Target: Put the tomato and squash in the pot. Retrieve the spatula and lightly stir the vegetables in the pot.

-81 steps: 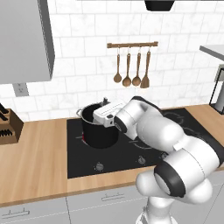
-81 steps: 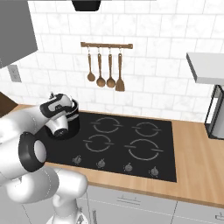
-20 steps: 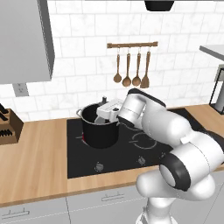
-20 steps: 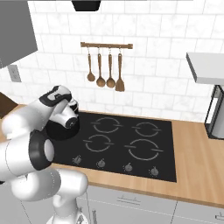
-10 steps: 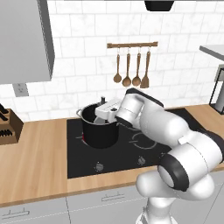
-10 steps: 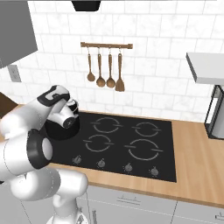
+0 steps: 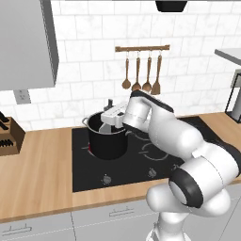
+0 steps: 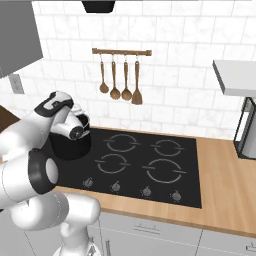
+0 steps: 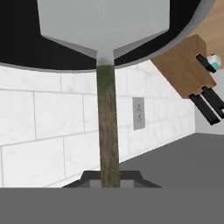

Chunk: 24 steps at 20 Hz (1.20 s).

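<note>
You are looking at the white arm bent over the back-left burner of the flat black cooktop (image 7: 141, 155), its two-finger gripper (image 7: 109, 123) reaching into the mouth of the tall black cylindrical pot with the grey rim (image 7: 107, 141). From the right base view the wrist covers most of that pot (image 8: 75, 146), which sits at the cooktop's (image 8: 150, 170) far-left corner. In the hand view the jaws are clamped on the thin dark straight handle of the spatula (image 9: 107, 127), and its flat, squarish light-grey metal blade reaches up over the pot's dark interior (image 9: 17, 43); the handle runs straight from the closed fingertips to the blade. You can see a sliver of red beside the pot's base on its left in the left base view, too small to identify. The white tiled wall behind carries a wooden rail with brown wooden spoons and a turner (image 7: 141, 73), well apart from the gripper. A wooden knife block with dark handles (image 7: 8, 136) stands on the light wooden counter (image 7: 37, 179) to the left of the cooktop, and it also shows tilted in the hand view (image 9: 186, 68), near a grey wall socket (image 9: 138, 113).
</note>
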### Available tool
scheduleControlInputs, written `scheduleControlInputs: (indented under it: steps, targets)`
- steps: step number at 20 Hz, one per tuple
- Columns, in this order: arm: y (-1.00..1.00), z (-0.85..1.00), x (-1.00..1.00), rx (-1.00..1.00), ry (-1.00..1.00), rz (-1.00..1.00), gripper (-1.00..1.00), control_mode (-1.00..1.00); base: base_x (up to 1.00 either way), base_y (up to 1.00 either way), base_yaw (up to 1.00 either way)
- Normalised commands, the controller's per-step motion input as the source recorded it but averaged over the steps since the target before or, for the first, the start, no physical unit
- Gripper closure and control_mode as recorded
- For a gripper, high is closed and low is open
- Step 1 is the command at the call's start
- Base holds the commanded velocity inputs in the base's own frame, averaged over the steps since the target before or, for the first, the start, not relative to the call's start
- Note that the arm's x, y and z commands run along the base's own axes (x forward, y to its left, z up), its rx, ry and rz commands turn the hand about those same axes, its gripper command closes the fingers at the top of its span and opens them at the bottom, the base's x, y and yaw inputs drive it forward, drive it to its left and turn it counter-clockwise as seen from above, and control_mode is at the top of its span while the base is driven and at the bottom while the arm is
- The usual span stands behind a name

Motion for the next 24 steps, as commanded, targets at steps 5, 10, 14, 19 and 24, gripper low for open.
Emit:
scheduleControlInputs:
  steps: [5, 10, 14, 19, 24]
  targets:
    - [0.00, -0.01, 0.00, 0.02, 0.00, 0.00, 1.00, -1.00, 0.00, 0.00, 0.00]
    - [0.00, -0.23, 0.00, 0.00, -0.02, -0.01, 1.00, -1.00, 0.00, 0.00, 0.00]
    - [0.00, -0.37, 0.00, 0.00, -0.08, -0.03, 1.00, -1.00, 0.00, 0.00, 0.00]
    - [0.00, -0.21, 0.00, 0.00, -0.08, -0.01, 1.00, -1.00, 0.00, 0.00, 0.00]
    - [0.00, -0.02, 0.00, 0.00, -0.01, 0.00, 1.00, -1.00, 0.00, 0.00, 0.00]
